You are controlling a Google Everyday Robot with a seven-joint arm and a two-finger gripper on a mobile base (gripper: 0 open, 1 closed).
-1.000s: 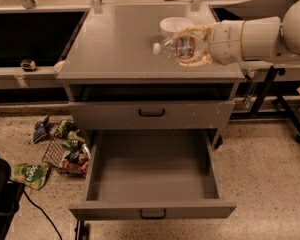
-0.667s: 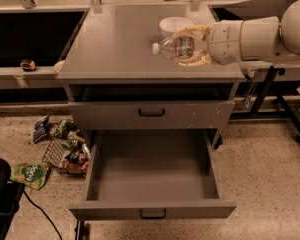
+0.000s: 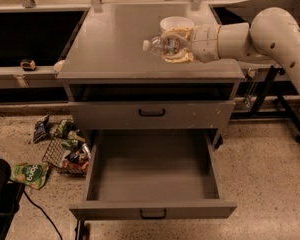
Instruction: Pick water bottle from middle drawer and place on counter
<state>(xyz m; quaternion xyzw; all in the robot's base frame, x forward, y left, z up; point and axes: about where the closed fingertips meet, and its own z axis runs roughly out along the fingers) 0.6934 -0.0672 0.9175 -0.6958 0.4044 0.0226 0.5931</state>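
Observation:
The water bottle (image 3: 165,45) lies on its side in my gripper (image 3: 178,47), its white cap pointing left. It sits low over the right part of the counter (image 3: 110,44); I cannot tell whether it touches the top. The gripper is shut on the bottle, with the arm reaching in from the right. The middle drawer (image 3: 152,176) is pulled fully open below, its floor bare, with a black handle on its front.
A white bowl (image 3: 176,23) stands on the counter just behind the bottle. The drawer front above (image 3: 150,113) is closed. Snack bags and a wire basket (image 3: 65,149) lie on the floor at the left. Black-fronted benches flank the cabinet.
The gripper has carried the bottle a little to the left over the counter. The drawer and the bowl have not moved.

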